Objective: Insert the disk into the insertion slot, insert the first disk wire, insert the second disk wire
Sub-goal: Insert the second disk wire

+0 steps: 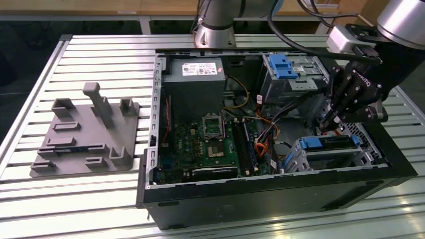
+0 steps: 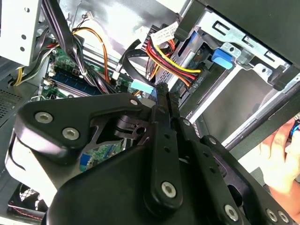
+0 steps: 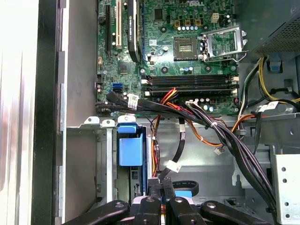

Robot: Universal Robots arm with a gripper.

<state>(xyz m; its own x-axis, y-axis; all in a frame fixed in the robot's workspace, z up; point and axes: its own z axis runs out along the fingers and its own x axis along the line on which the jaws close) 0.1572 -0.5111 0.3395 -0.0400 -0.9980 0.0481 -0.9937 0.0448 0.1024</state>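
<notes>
The disk (image 1: 330,143) in its blue caddy lies inside the insertion slot (image 1: 339,158), the low silver cage in the case's corner on the exterior view's right. In the first wrist view the caddy's blue tab (image 3: 130,149) shows at the cage mouth (image 3: 105,161). My gripper (image 1: 325,122) hangs just above this cage. Its fingers (image 3: 161,183) are shut on a disk wire, a black cable (image 3: 177,150) ending in a light blue connector (image 3: 184,193). The second wrist view has that connector (image 2: 142,86) beside the pinched fingertips (image 2: 162,92), with the cage (image 2: 243,89) behind.
A taller cage with a blue latch (image 1: 284,66) stands at the back of the open case (image 1: 265,191). Bundled cables (image 3: 220,133) cross over the motherboard (image 1: 209,144) close to the gripper. A grey fixture plate (image 1: 86,134) lies on the exterior view's left. A person's hand (image 2: 281,154) is beside the case.
</notes>
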